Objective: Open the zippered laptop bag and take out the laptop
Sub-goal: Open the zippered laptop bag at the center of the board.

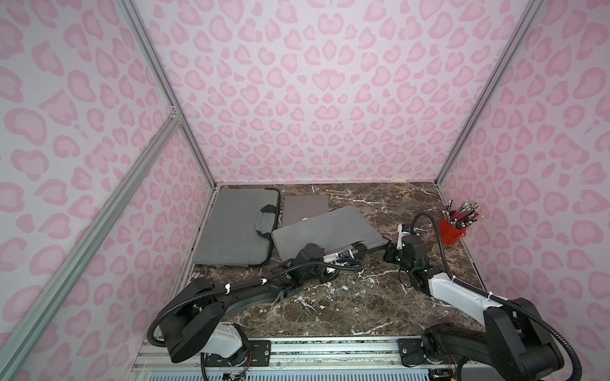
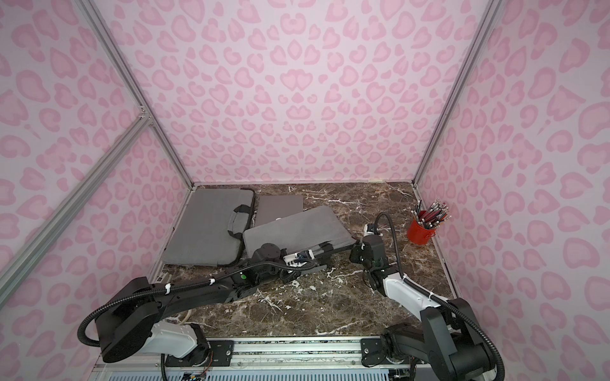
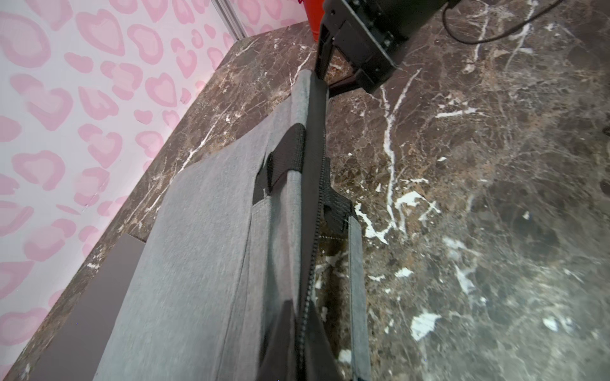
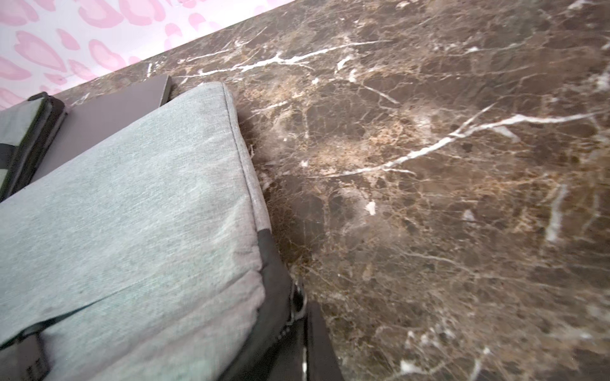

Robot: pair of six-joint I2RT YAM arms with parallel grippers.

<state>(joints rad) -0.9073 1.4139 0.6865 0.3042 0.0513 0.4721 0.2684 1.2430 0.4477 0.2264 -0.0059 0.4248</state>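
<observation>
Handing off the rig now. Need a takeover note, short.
Left tool: shut, pinching the near zip edge of the laptop bag.
Right tool: shut on the zipper pull at the bag's right near corner.
Bag leans on a bare laptop behind it; second bag lies flat, far left.
Done: both grips set.
To do: zip looks closed; run it open, take out what's inside.

Left arm: stretched low and far forward, wrist turned toward the right.
Left pincer point(image 1: 362, 248): jaws closed.
Right arm: elbow bent, forearm angled inward, wrist low.
Right pincer point(image 1: 388, 251): jaws closed, near its partner.
</observation>
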